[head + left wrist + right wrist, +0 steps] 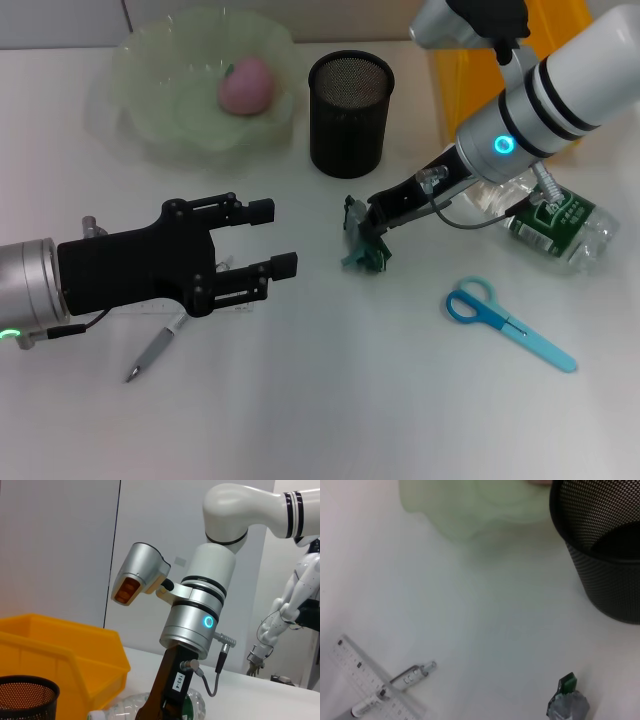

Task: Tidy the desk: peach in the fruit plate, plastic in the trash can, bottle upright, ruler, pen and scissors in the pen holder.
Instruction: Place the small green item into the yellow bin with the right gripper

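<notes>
A pink peach [246, 85] lies in the pale green fruit plate [150, 110] at the back left. Beside it stands the black mesh pen holder [350, 112]. My right gripper [360, 225] is shut on a crumpled green and silver plastic [364, 250] wrapper just in front of the holder; the right wrist view shows the plastic [568, 702] low over the table. A clear bottle [556, 226] lies on its side under the right arm. Blue scissors [506, 320] lie at the front right. My left gripper [284, 238] hovers open over the transparent ruler [215, 308] and the grey pen [152, 352].
A yellow trash can [465, 70] stands at the back right behind the right arm, and shows as a yellow bin [60, 655] in the left wrist view. White tabletop spreads along the front and between the two grippers.
</notes>
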